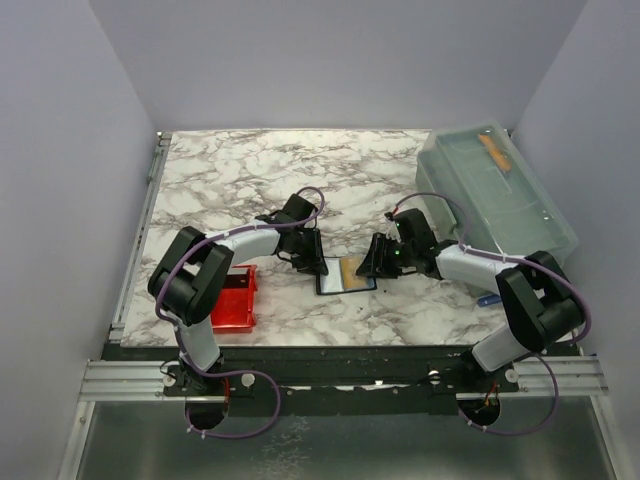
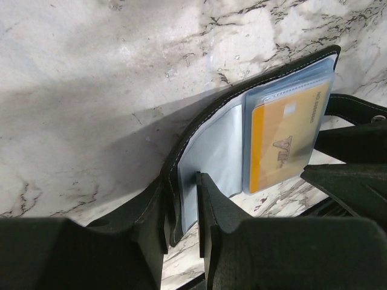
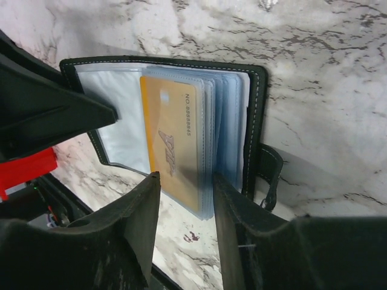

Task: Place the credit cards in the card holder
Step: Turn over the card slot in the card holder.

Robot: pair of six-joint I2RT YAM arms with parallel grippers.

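Black card holder [image 3: 259, 109], one, lies open on marble table [image 1: 230, 180]; one yellow card [image 3: 172, 145] inside clear sleeves [image 3: 227, 121]; left gripper [image 2: 181, 211] clamped on holder's cover; right gripper [image 3: 187, 193] straddles sleeves, grip unclear. One red tray [image 1: 235, 300] left, one translucent box [image 1: 495, 190] far right.

A robotics lab test cell: a left arm [image 1: 215, 262] and right arm [image 1: 480, 268] bolted to a metal rail [image 1: 130, 380] at a marble-patterned bench [image 1: 250, 170], boxed in by plain pale walls [image 1: 60, 150].
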